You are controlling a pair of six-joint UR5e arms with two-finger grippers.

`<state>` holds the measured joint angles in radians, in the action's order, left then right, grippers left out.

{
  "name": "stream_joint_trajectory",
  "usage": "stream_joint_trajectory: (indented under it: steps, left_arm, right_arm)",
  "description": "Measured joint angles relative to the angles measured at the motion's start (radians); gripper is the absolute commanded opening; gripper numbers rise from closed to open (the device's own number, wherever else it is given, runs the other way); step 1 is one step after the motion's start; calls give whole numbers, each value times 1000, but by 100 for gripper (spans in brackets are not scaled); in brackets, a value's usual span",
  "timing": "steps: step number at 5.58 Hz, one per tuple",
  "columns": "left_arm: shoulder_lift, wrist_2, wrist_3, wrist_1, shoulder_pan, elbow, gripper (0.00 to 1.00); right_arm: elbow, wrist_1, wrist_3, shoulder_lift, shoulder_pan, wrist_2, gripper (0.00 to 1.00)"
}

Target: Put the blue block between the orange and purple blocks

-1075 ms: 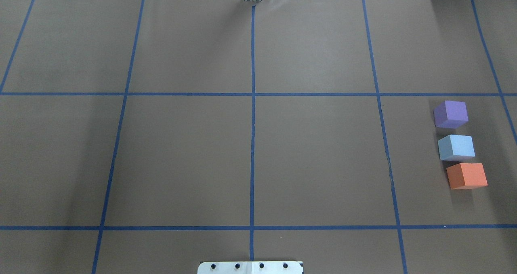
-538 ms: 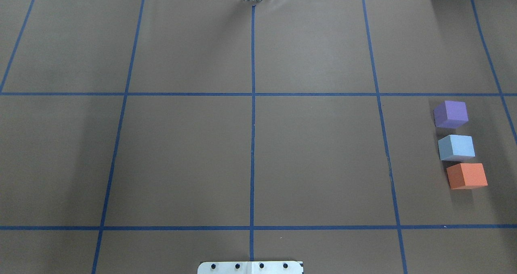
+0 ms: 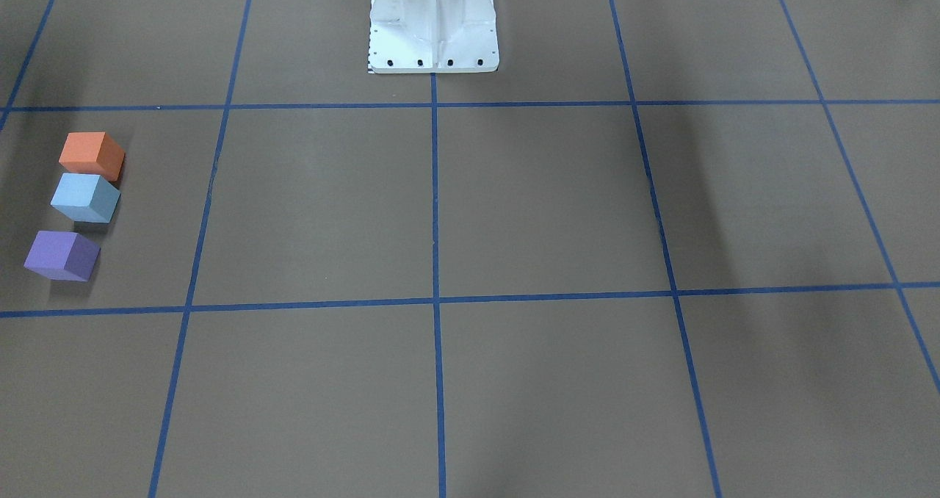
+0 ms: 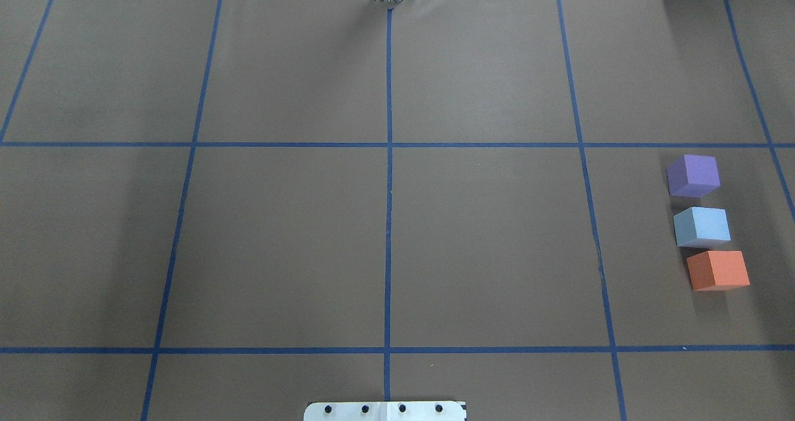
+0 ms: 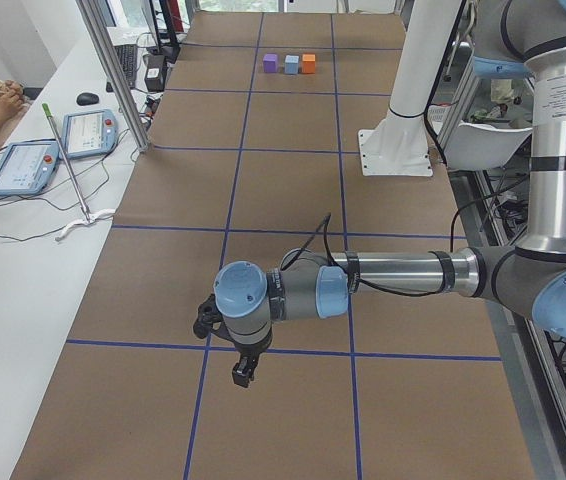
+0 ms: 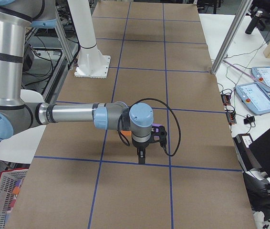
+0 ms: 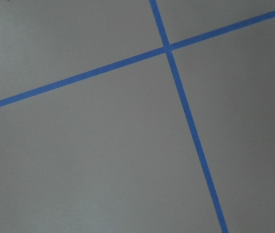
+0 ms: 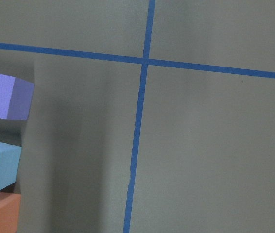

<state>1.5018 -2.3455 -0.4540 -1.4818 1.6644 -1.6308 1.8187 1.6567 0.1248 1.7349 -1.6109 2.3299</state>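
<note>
Three foam cubes stand in a row at the table's right side: the purple block farthest, the blue block in the middle, the orange block nearest. The blue one almost touches the orange one and stands a small gap from the purple one. They also show in the front view: orange block, blue block, purple block. My left gripper hangs over bare table at the left end. My right gripper hangs beside the blocks. I cannot tell whether either is open or shut.
The white robot pedestal stands at the table's near middle edge. Blue tape lines divide the brown cover into squares. Tablets and cables lie on the side bench, next to an aluminium post.
</note>
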Motion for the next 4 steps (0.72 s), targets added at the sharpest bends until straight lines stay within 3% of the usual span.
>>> stream_joint_trajectory:
  steps: [4]
  left_arm:
    - [0,0,0,-7,1,-22,100]
  right_arm:
    - [-1,-3,-13,-1,15,-1,100]
